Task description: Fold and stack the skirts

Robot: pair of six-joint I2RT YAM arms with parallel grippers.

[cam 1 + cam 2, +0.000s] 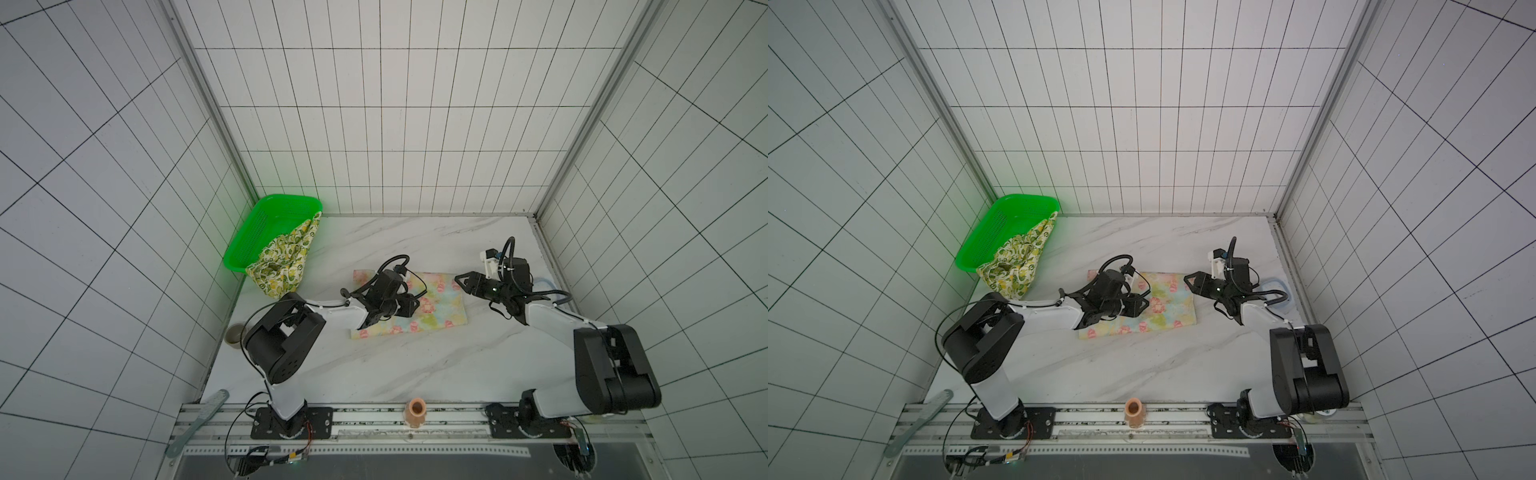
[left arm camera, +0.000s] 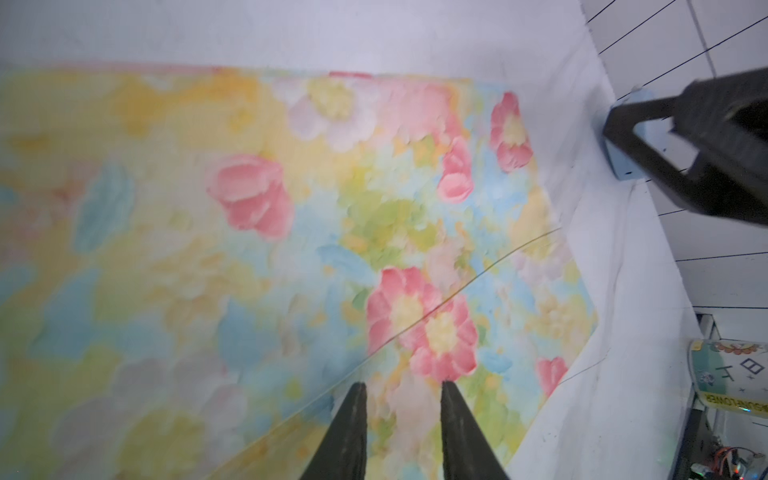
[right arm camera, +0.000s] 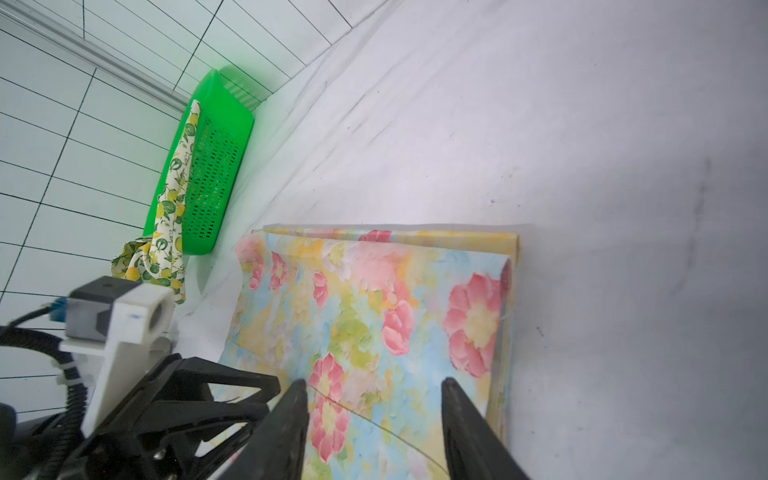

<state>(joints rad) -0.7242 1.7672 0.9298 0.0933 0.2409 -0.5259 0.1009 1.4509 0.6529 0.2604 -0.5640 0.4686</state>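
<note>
The pastel yellow-blue skirt with pink flowers lies folded flat in the middle of the marble table. My left gripper hovers over its middle, its fingers a little apart and open, with only cloth below them. My right gripper is at the skirt's right edge, jaws half open and holding nothing. The cream skirt with lemons hangs crumpled over the rim of the green basket at the back left.
A blue-rimmed container sits by the right wall behind the right arm. A small cup stands at the left table edge. A peach cylinder rests on the front rail. Tiled walls close in three sides.
</note>
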